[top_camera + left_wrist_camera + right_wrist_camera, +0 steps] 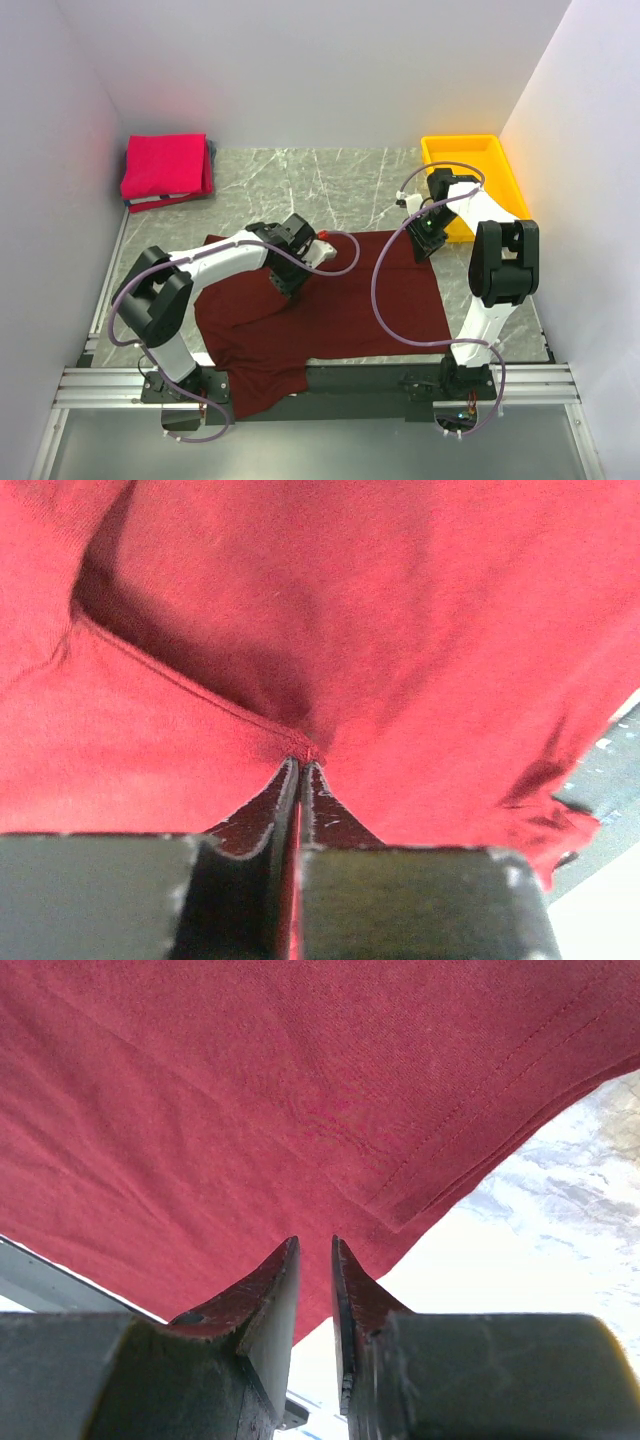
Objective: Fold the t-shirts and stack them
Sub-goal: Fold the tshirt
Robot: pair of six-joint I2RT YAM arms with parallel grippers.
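The left gripper (300, 767) is pinching a fold of the maroon t-shirt (350, 300), jaws clamped. The right gripper (315, 1248) is hanging over its corner, jaws narrowly parted.

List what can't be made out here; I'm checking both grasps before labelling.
Top view: what lies under the pink t-shirt; it covers all but a bluish edge.
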